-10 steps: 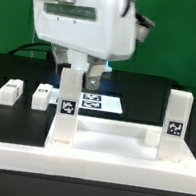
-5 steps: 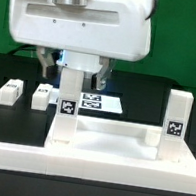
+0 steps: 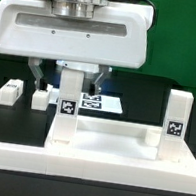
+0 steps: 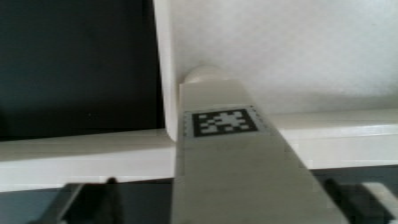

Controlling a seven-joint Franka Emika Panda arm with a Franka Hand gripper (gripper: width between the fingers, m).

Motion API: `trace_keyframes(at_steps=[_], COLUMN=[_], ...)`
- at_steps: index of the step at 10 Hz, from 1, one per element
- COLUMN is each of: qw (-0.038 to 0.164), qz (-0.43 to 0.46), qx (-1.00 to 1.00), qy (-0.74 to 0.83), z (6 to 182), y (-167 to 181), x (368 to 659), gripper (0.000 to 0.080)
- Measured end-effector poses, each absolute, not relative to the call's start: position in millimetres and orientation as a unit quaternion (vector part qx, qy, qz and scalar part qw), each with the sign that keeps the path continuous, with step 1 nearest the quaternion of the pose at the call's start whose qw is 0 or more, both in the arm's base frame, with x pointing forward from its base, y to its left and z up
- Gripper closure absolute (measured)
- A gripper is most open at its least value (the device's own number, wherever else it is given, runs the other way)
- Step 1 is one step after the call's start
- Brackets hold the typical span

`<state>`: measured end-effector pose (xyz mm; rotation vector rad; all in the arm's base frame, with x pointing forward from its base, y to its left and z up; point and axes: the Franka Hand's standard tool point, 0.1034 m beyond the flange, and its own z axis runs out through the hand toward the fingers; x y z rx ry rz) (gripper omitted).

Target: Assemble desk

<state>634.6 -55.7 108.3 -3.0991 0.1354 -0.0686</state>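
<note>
The white desk top point(image 3: 106, 138) lies flat, with two square legs standing upright on it: one near its left corner point(image 3: 66, 110) and one at the right point(image 3: 177, 117), each bearing a tag. My gripper point(image 3: 66, 81) hangs over the left leg, its dark fingers point(image 3: 35, 77) straddling the leg's upper end, open, with gaps on both sides. In the wrist view that leg point(image 4: 222, 150) runs between the jaws of the gripper point(image 4: 222, 205), with the desk top point(image 4: 285, 60) behind it. Two loose legs point(image 3: 9, 92) point(image 3: 41, 96) lie on the black table at the exterior view's left.
A long white rail point(image 3: 86, 167) runs along the front, against the desk top. The marker board point(image 3: 103, 103) lies flat behind the left leg. A green wall stands behind the black table point(image 3: 2, 123).
The gripper has come down lower, so its fingers now flank the top of the left upright leg. The legs and desk top have not moved.
</note>
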Motion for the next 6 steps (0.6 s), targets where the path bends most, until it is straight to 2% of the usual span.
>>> trace_keyframes(at_steps=[1,2,3,6], qw=[0.020,0.020,0.020,0.023], qz=[-0.022,-0.021,-0.021,-0.019], qx=[-0.998,-0.998,-0.996,-0.979], qy=[0.056,0.064,0.083,0.199], z=[108.0,107.8,107.7,107.6], y=[-55.6,-55.6,-55.5,-56.2], x=[634.5,634.4,634.4,634.4], gripper=[0.0402,0.0402,0.0512,0.0512])
